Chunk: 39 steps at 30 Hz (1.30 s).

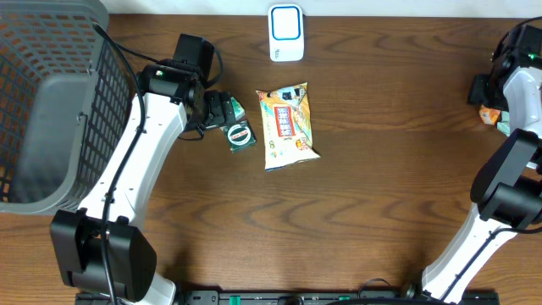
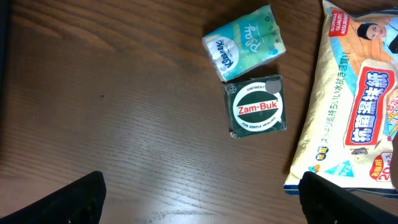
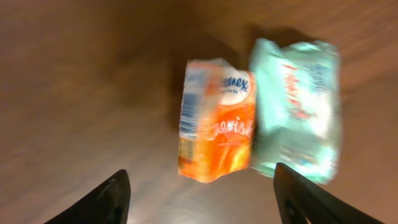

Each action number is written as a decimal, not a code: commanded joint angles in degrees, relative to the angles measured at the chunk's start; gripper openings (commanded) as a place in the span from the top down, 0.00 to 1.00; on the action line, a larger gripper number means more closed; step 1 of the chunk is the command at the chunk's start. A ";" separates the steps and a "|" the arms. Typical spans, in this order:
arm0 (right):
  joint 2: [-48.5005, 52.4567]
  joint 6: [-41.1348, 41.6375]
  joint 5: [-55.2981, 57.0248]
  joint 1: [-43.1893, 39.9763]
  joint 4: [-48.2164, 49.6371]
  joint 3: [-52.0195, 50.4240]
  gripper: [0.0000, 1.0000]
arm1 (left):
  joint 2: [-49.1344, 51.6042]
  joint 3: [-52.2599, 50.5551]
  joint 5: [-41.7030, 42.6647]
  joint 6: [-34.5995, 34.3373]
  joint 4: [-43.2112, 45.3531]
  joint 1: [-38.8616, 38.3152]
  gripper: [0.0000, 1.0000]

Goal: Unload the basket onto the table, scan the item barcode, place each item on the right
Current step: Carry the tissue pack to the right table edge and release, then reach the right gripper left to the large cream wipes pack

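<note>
Left claw (image 2: 202, 180): wide, nothing between its fingers; it hangs over bare wood just short of the Zam-Buk box.
Right claw (image 3: 200, 175): fingers spread wide and holding nothing, at the far right edge of the counter (image 1: 381, 195).
Orange Kleenex pack (image 3: 217, 118): is in the air, dropping to the counter below the right claw and free of both fingers; the picture is blurred, so its barcode cannot be made out.
Pale green pack (image 3: 298, 109): on the counter, just to the side of the falling orange one.
Scanner (image 1: 286, 32): white with a blue face, at the back middle of the counter, well apart from the orange pack.
Zam-Buk box (image 2: 256, 106): green, label up, just beside a small green tissue pack (image 2: 245, 42).
Wipes packet (image 1: 286, 125): large, flat, in the middle of the counter, near the Zam-Buk box.
Basket (image 1: 34, 51): grey mesh, at the far left.
</note>
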 commanded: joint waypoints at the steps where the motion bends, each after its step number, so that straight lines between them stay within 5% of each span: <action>1: -0.59 0.74 -19.58 1.77 0.83 -0.17 0.31 | -0.02 0.48 -0.66 0.31 -0.15 0.13 0.02; 7: -0.79 0.76 -57.20 5.07 1.55 -0.17 0.31 | -0.02 0.48 -0.66 0.31 -0.15 0.13 0.02; 9: -0.79 0.76 -60.15 7.13 -0.79 -0.17 0.17 | -0.02 0.48 -0.66 0.31 -0.15 0.13 0.02; 13: -0.61 0.11 -59.67 11.93 -5.97 -0.48 0.01 | -0.02 0.48 -0.66 0.31 -0.15 0.13 0.02; 20: -0.61 -1.42 -54.36 22.51 -2.56 -5.44 0.01 | -0.02 0.48 -0.66 0.31 -0.15 0.13 0.02; 26: -0.59 7.08 -46.47 30.88 4.26 -11.50 0.01 | -0.02 0.48 -0.66 0.31 -0.15 0.13 0.02; 39: -0.59 12.35 -44.81 39.56 15.26 -18.27 0.01 | -0.02 0.48 -0.66 0.31 -0.15 0.13 0.02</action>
